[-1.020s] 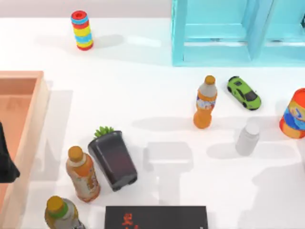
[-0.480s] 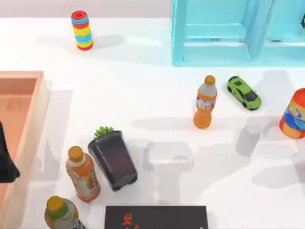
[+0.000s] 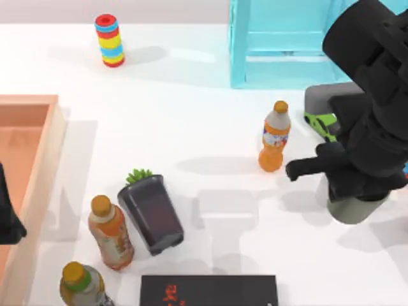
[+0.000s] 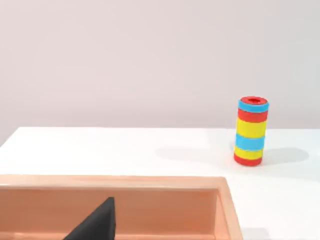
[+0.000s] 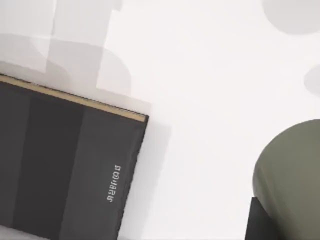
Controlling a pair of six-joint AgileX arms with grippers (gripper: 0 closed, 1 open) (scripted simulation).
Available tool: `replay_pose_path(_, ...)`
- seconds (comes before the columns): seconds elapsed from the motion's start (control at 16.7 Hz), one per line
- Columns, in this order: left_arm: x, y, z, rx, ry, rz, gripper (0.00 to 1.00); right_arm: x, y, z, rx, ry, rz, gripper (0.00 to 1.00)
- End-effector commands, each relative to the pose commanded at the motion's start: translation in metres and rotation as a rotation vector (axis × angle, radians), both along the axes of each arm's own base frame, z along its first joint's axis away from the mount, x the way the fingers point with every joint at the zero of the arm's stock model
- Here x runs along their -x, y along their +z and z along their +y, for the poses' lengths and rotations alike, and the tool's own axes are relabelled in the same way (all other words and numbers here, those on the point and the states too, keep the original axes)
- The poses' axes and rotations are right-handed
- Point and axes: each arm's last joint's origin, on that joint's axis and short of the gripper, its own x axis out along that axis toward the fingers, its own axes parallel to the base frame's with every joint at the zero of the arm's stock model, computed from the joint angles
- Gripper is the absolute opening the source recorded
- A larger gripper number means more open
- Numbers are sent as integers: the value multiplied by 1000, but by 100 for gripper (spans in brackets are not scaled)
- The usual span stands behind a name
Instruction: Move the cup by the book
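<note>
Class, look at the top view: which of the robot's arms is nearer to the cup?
Right. The right arm hangs directly over the cup at the table's right side. The left arm sits at the far left edge, over the wooden tray.

Unreadable red characters on the book (image 3: 208, 290)

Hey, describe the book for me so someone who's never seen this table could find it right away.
Start at the table's near edge in the top view, around the middle. The book lies flat there, just below the plant pot and to the right of two orange-capped bottles. It is the only flat black rectangle, wider than anything nearby, with small red characters on its cover.
</note>
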Motion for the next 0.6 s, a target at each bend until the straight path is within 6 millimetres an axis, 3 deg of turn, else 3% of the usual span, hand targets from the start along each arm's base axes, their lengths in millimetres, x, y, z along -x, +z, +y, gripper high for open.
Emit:
replay_pose_path(0.3,0,0,0,0,0,0,100,41,-24,38,47,-183,43,0)
replay_pose_path(0.6,0,0,0,0,0,0,100,62,-39,49,81,-256,38,0)
